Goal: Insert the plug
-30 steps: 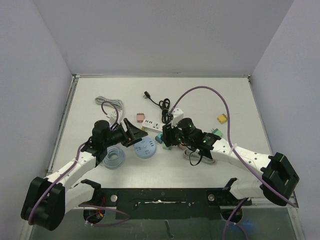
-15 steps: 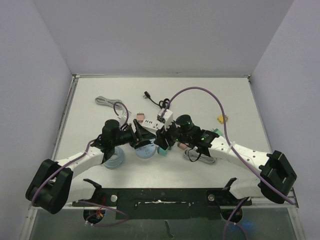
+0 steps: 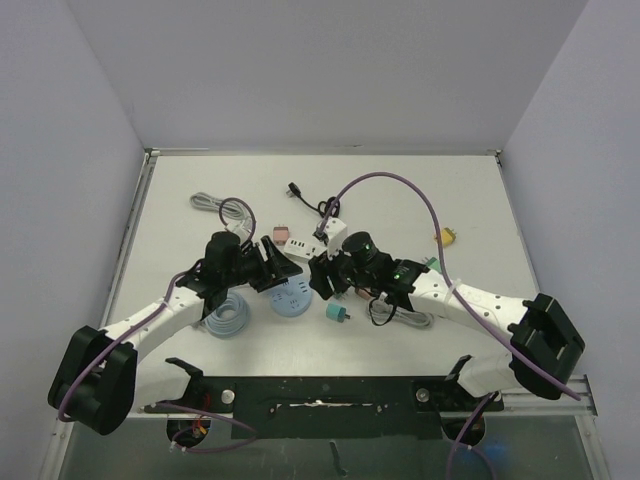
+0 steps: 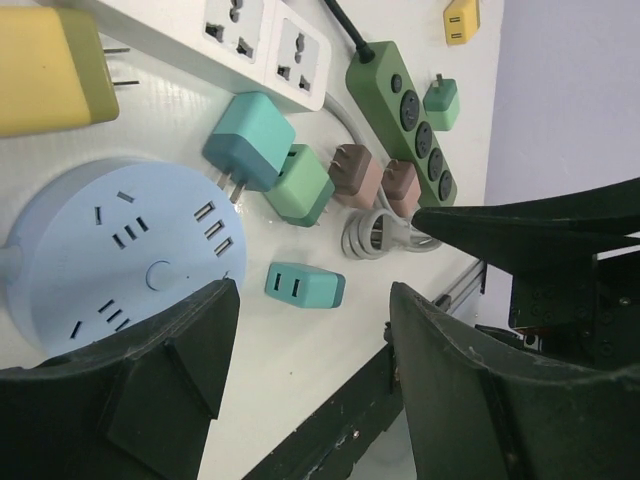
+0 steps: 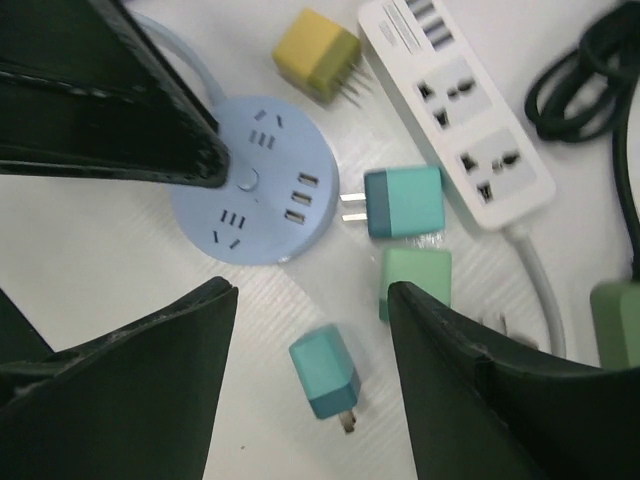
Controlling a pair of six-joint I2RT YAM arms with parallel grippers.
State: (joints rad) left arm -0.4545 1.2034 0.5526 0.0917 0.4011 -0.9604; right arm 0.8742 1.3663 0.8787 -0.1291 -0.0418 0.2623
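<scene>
A round light-blue socket hub (image 3: 291,297) lies at the table's middle, also in the left wrist view (image 4: 110,255) and right wrist view (image 5: 255,190). A teal plug (image 3: 337,312) lies loose on the table just right of it, prongs pointing away from the hub; it looks slightly blurred in the right wrist view (image 5: 325,373) and also shows in the left wrist view (image 4: 305,286). My right gripper (image 3: 322,278) (image 5: 312,290) is open and empty above the plug. My left gripper (image 3: 280,268) (image 4: 312,300) is open and empty over the hub's far edge.
A second teal plug (image 5: 403,203), a green adapter (image 5: 415,280) and a yellow plug (image 5: 315,52) lie round the hub. A white power strip (image 5: 455,85), a green strip (image 4: 405,115), brown plugs (image 4: 355,170) and coiled cables (image 3: 225,315) crowd the area.
</scene>
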